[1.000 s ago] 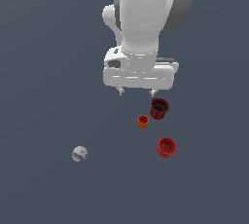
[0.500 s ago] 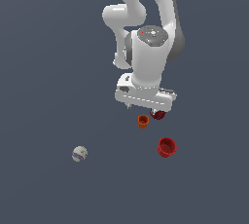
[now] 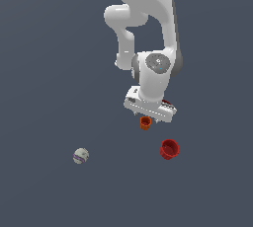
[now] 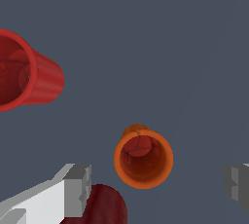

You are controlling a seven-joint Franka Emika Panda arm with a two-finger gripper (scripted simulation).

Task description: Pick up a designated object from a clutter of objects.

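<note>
Slate-blue, featureless ground fills both views, with a white Panda arm reaching down from the top of the exterior view toward a scatter of small objects. Just below the arm's hand, a little right of center in the exterior view, stands the small orange cup [image 3: 145, 123], upright and mouth-up. A bright red cup [image 3: 169, 149] sits apart from it toward the lower right, and a whitish ball [image 3: 81, 156] with a purple band lies well apart in the lower left.

From the wrist view, the orange cup [image 4: 143, 158] shows its open mouth between the two grey fingertips, which stand wide apart; the gripper [image 4: 160, 185] holds nothing. One fingertip [image 4: 79, 189] sits touching or just over a dark red cup [image 4: 101, 205] at the lower edge of the frame, while the bright red cup [image 4: 29, 76] stands upright at the upper left, clear of the jaws.

The step in hand appears to be the final descent over the orange cup. It does not look centered between the fingers, sitting nearer the one beside the dark red cup, so a small sideways correction seems wise before lowering. The chief risk is that this finger comes down on the dark red cup and knocks it into the target. Closing should wait until both pads are beside the ribbed wall, below the rim, so the light cup is not tipped.
</note>
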